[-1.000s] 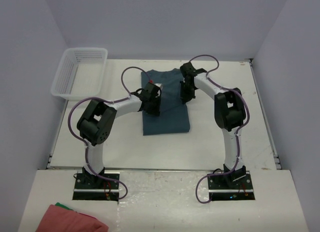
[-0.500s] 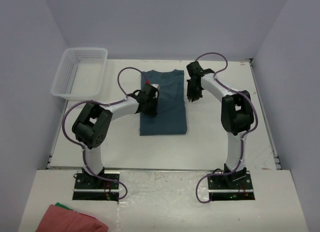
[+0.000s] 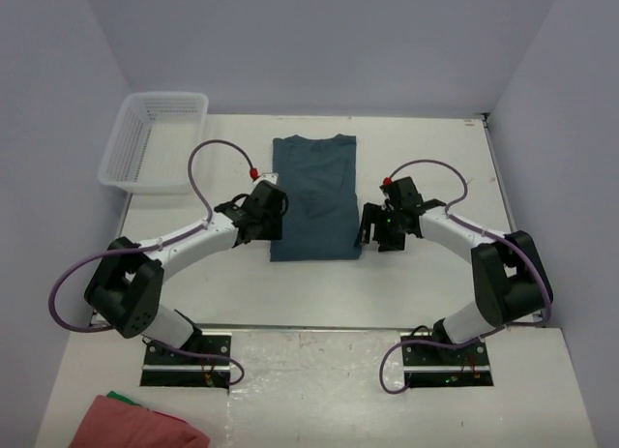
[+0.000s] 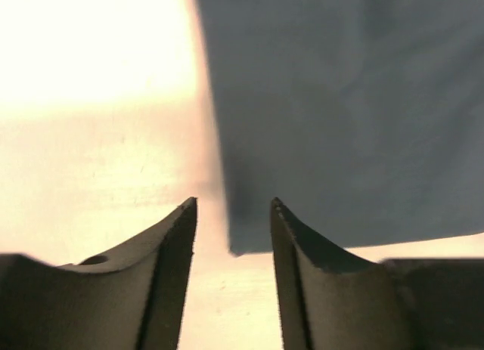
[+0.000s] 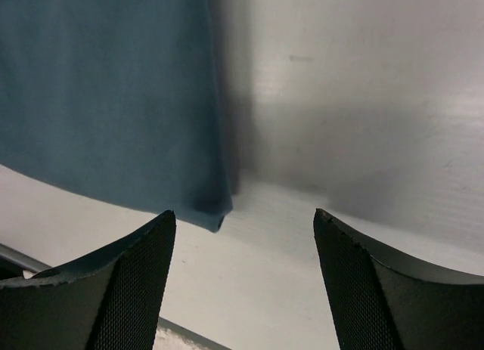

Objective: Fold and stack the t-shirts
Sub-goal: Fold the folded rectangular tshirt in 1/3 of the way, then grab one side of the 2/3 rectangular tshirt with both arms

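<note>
T-shirt: the dark teal t-shirt [image 3: 314, 196] lies flat in the middle of the table [image 3: 416, 283], in a narrow upright rectangle with the collar at the far end and the hem toward the arms. No sleeve sticks out at either side.

Left gripper: the left gripper [image 3: 271, 225] hangs low over the near-left corner of the shirt. In its wrist view the jaws stand partly apart and the corner shows in the gap just beyond the tips. No cloth is pinched, so it is released.

Right gripper: the right gripper [image 3: 373, 233] sits just beside the near-right corner, jaws spread wide. Its wrist view shows the corner lying nearer the left finger than the right. It holds nothing.

Step in hand: the lengthwise folds look done, judging by the tidy strip. Both tools appear to be lining up on the two hem corners for the crosswise fold — an approach, not yet a grasp.

Next move calls for: each gripper probably has to come down onto its own corner and close on every layer there, not only the top one. The right one likely needs to shift toward the shirt so the corner sits midway between its fingers. Then both should lift together and carry the hem toward the collar at an even pace — uneven travel would skew the fold.

Risk: the soft fabric may slip or bunch if a finger only catches the edge.

Elsewhere: a white basket [image 3: 155, 138] stands at the far left of the table, and a pink-red cloth [image 3: 135, 424] lies at the near left, well apart from the shirt.
</note>
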Available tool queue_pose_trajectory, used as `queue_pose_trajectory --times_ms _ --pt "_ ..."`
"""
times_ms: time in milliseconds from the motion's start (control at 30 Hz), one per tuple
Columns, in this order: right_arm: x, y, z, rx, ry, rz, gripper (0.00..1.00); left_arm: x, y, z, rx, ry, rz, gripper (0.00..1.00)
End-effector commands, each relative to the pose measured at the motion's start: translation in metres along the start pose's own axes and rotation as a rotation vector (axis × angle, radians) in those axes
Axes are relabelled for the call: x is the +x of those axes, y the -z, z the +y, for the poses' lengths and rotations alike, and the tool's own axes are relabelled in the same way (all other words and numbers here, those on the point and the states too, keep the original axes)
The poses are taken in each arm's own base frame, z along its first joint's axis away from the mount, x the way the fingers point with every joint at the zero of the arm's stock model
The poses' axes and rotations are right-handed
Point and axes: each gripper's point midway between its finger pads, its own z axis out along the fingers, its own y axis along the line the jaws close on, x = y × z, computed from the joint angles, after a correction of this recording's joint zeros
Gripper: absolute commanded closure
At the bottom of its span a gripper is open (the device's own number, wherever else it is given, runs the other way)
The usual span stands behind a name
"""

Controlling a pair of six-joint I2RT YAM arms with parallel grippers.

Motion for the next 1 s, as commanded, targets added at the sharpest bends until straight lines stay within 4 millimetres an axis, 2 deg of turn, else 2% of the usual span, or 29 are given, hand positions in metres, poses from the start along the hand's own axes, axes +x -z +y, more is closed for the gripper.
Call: queue_pose_trajectory --times_ms 0,33,133,300,500,767,967 --pt "0.0 -0.005 0.024 -0.141 -0.011 -0.034 0.26 0.03 0.002 0.018 -0.041 0.034 0.039 0.53" --pt "0.001 -0.006 0.023 -0.141 -0.016 -0.036 0.26 0.042 0.0 0.023 -0.042 0.025 0.058 0.5" --pt "0.003 -0.009 0.019 -0.129 -0.023 -0.043 0.26 0.056 0.001 0.023 -0.006 0.025 0.073 0.46" --pt "0.003 -0.013 0.023 -0.137 -0.067 -0.024 0.28 0.063 0.005 0.028 0.001 0.028 0.073 0.44" --pt "0.015 -0.024 0.019 -0.133 -0.109 -0.001 0.31 0.061 0.013 0.034 -0.011 0.023 0.057 0.43" --pt "0.038 -0.044 0.024 -0.143 -0.124 0.06 0.37 0.05 0.019 0.026 0.018 0.04 0.035 0.42" --pt "0.047 -0.043 0.025 -0.136 -0.118 0.057 0.41 0.048 0.018 0.022 0.053 0.061 0.042 0.41"
